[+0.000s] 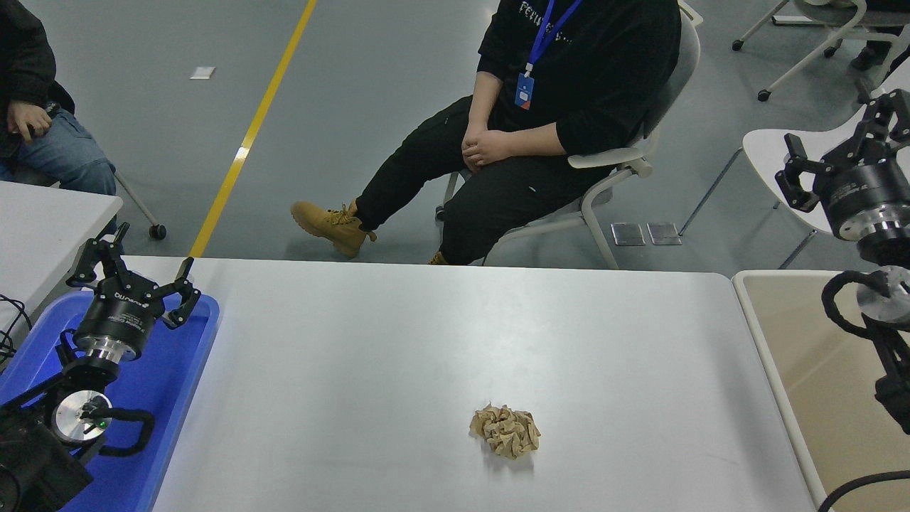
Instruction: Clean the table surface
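Looking down over the large, glossy white-grey table surface [398, 341], we saw one crumpled tan wad of paper [505, 431] lying on it, toward its near side and well apart from both arms. Our left black gripper [134, 267] hung over the blue plastic tray [170, 377] at the table's left end, its fingers spread wide and holding nothing. Our right black gripper [846, 139] was raised at the right edge, above the beige open bin [764, 334] beside the table, fingers also spread and empty. A person in black clothes and tan boots [547, 121] sat on a chair beyond the far edge.
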### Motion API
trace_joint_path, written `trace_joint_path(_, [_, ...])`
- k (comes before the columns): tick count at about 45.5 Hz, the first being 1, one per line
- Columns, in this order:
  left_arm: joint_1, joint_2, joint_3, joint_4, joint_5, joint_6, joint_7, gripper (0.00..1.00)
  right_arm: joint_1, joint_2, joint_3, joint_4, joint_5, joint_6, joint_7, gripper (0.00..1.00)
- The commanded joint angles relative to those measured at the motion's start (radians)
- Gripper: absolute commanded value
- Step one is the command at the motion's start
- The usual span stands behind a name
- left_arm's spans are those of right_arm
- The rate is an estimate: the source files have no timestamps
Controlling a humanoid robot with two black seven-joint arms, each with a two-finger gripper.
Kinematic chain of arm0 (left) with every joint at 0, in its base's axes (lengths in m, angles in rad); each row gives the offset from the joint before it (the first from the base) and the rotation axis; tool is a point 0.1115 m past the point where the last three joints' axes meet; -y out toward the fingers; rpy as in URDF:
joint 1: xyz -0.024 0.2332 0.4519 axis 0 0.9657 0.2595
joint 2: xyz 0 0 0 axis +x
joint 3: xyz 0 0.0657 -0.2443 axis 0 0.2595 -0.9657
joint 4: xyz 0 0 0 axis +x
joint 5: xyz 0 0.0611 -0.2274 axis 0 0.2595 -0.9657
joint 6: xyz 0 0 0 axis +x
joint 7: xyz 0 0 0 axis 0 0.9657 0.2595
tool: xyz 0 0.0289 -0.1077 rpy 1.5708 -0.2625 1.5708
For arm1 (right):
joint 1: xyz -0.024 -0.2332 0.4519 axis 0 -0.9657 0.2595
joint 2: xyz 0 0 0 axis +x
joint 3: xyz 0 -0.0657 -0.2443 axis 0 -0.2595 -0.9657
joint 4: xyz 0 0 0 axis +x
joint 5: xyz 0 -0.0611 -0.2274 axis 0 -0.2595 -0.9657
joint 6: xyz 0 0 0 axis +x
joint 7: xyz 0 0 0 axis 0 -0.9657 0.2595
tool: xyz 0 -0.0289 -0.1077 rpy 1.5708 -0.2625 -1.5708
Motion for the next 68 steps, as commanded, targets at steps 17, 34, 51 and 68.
trace_joint_path(17, [0.000, 0.001, 0.000, 0.000, 0.000, 0.000, 0.000, 1.00, -0.044, 0.030, -0.112, -0.004, -0.006, 0.001, 0.001, 0.99])
trace_joint_path(34, [0.000, 0.001, 0.000, 0.000, 0.000, 0.000, 0.000, 1.00, 0.015, -0.010, -0.202, -0.110, -0.005, 0.001, 0.000, 0.99])
trace_joint_path(51, [0.000, 0.001, 0.001, 0.000, 0.000, 0.000, 0.000, 1.00, 0.285, -0.254, -0.682, -0.120, -0.017, 0.013, 0.001, 0.99])
trace_joint_path(68, [0.000, 0.001, 0.001, 0.000, 0.000, 0.000, 0.000, 1.00, 0.688, -0.289, -1.236, -0.111, -0.235, 0.245, 0.001, 0.99])
